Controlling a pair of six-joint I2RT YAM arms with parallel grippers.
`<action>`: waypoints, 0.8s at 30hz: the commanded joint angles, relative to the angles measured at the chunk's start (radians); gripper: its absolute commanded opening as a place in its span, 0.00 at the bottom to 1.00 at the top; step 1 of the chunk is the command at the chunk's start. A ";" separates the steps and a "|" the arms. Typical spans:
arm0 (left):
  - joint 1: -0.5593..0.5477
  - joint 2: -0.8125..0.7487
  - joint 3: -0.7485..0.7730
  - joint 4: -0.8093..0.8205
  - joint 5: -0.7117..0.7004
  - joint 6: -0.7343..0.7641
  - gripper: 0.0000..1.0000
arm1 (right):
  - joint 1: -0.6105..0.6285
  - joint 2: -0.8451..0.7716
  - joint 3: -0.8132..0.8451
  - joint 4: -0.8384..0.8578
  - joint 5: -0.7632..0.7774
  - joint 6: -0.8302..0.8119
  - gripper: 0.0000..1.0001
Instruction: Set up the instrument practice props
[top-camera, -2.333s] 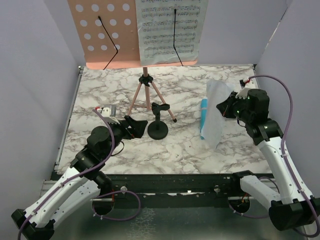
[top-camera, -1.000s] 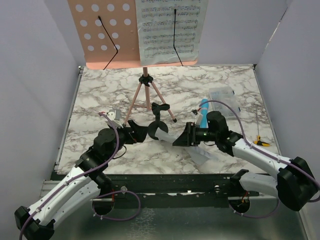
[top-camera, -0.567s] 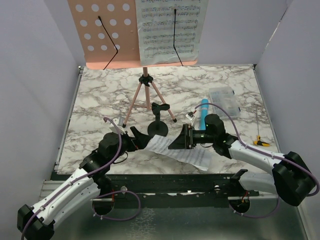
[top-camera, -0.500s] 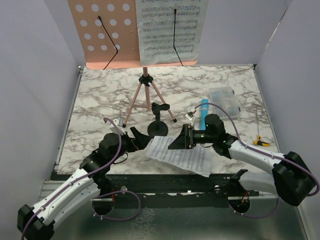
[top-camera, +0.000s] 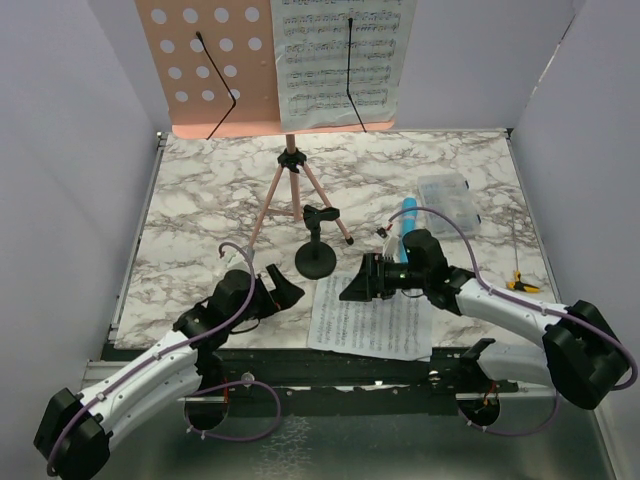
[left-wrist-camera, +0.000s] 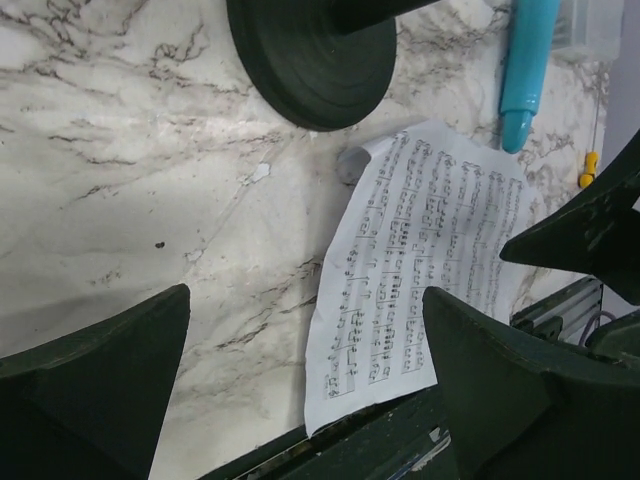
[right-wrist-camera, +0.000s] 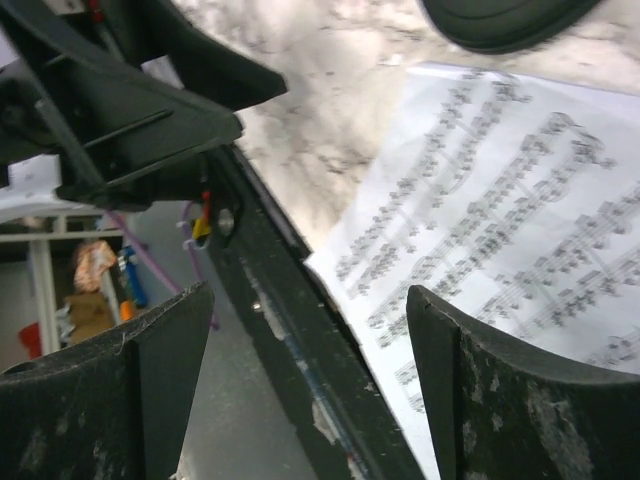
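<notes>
The pink music stand (top-camera: 205, 65) stands at the back on thin tripod legs, with one sheet-music page (top-camera: 340, 60) on its right half. A second page (top-camera: 372, 322) lies flat at the table's near edge, its front corner over the rail; it also shows as the page (left-wrist-camera: 420, 260) and the page (right-wrist-camera: 500, 230). My right gripper (top-camera: 355, 283) hovers open just above that page's far edge, nothing between its fingers (right-wrist-camera: 500, 390). My left gripper (top-camera: 285, 293) is open, just left of the page. The black mic stand (top-camera: 316, 258) is upright behind it. The blue microphone (top-camera: 405, 222) lies farther right.
A clear compartment box (top-camera: 447, 200) sits right of the microphone. A small yellow-tipped tool (top-camera: 520, 285) lies near the right wall. The black front rail (right-wrist-camera: 300, 300) runs right under the page's near edge. Grey walls close in both sides.
The right gripper opened and let the page go; it dropped from hanging between the grippers to lying flat at the near edge. The left gripper drew back slightly toward the front.
</notes>
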 joint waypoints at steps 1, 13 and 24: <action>-0.004 0.027 -0.057 0.062 0.091 -0.046 0.99 | 0.001 0.031 0.015 -0.095 0.148 -0.076 0.82; -0.004 0.169 -0.164 0.523 0.176 0.014 0.95 | -0.062 -0.033 -0.096 -0.055 0.139 -0.020 0.82; -0.005 0.537 -0.053 0.746 0.298 0.151 0.77 | -0.065 -0.135 -0.068 -0.103 0.156 -0.033 0.82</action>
